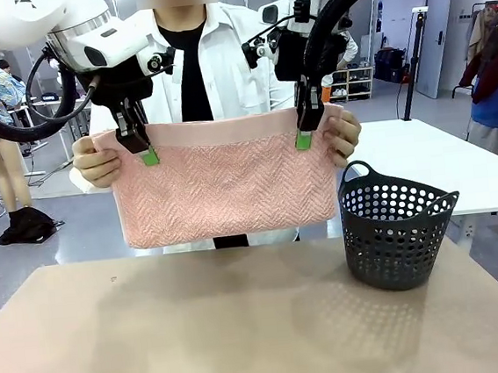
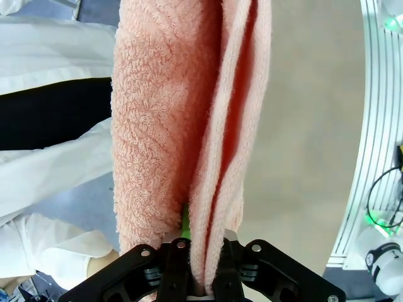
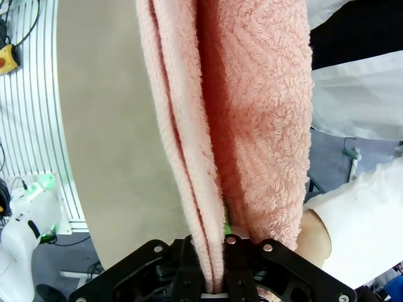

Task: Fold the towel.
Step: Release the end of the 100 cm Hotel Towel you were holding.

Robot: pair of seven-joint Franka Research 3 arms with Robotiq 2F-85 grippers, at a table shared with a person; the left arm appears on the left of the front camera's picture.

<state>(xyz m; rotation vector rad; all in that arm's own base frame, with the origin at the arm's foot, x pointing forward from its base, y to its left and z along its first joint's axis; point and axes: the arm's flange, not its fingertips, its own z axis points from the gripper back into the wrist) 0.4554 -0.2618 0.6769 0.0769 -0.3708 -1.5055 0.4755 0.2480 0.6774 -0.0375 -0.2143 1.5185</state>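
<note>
Beige tabletop spreads across the foreground, and a dark grey perforated plastic basket with two loop handles stands on it, below and a little outward of the right gripper. Above the tabletop, a light salmon-pink terry towel with a herringbone weave and a smooth plain band along its top hangs in the air, stretched flat between the two grippers. The left gripper is clamped on the towel's upper edge near one corner, its green pads pinching the cloth; the right gripper is clamped the same way near the other corner. The towel drops straight down from both, its lower edge clear of the tabletop. A person in a white coat stands behind the towel, one hand gripping the top corner just outside the left gripper and the other hand just outside the right gripper. Both wrist views show the towel doubled over, with its layers running away from the closed fingers.
</note>
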